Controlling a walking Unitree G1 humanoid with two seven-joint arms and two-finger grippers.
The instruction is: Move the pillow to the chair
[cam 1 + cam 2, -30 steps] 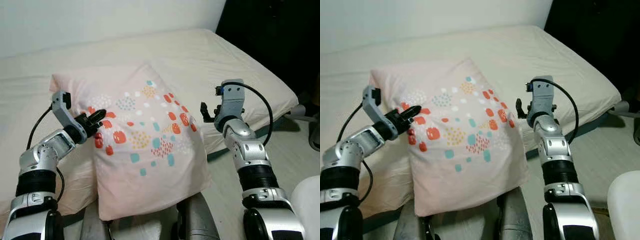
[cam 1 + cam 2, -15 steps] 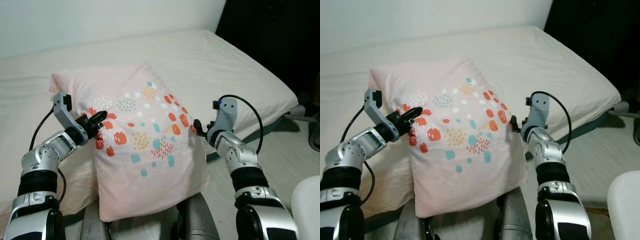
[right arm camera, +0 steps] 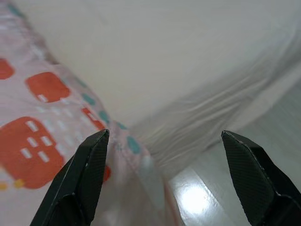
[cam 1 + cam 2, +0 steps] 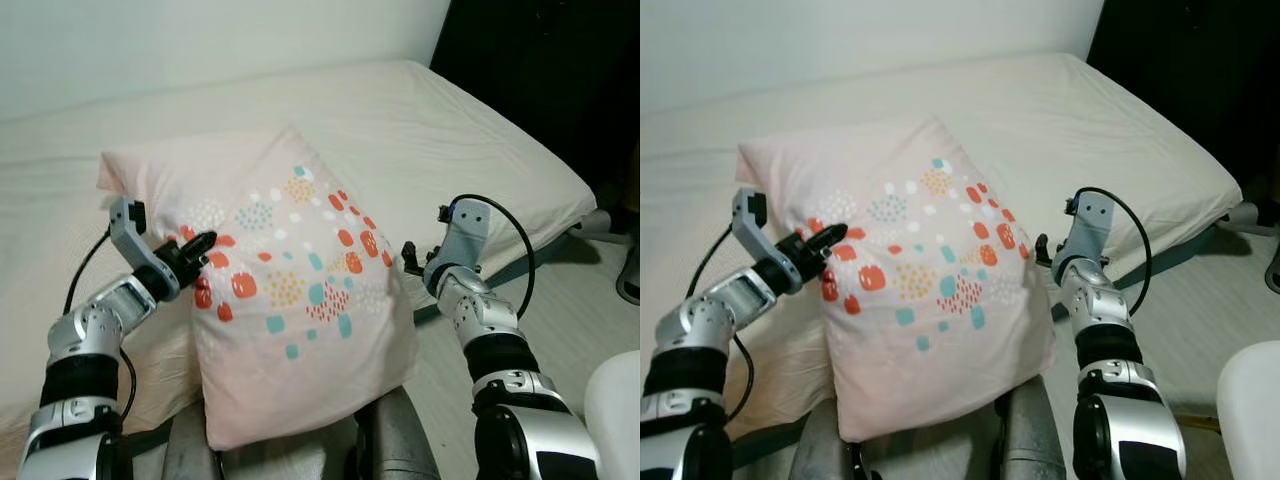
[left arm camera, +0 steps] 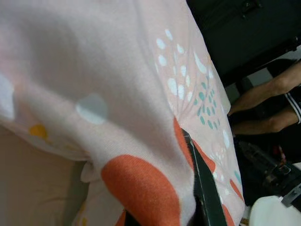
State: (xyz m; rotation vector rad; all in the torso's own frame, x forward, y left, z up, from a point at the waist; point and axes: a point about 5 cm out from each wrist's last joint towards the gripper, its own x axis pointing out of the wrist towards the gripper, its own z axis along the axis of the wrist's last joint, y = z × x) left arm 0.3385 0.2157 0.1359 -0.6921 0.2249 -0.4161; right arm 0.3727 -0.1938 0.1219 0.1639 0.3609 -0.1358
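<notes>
A pink pillow printed with orange, teal and white patches stands tilted against the near edge of the bed, its lower end over my knees. My left gripper is shut on the pillow's left edge; in the left wrist view the fabric folds over a black finger. My right gripper is open at the pillow's right edge. In the right wrist view its fingertips stand wide apart, the pillow's corner lies by one of them, and the gripper holds nothing.
The cream mattress runs back to a white wall. A dark cabinet stands at the right. A white rounded seat is at the lower right, over pale floor. A person's legs are in the left wrist view.
My right arm came down from a raised pose and its gripper now sits at the pillow's right edge. The left gripper and the pillow's left side shifted slightly.
</notes>
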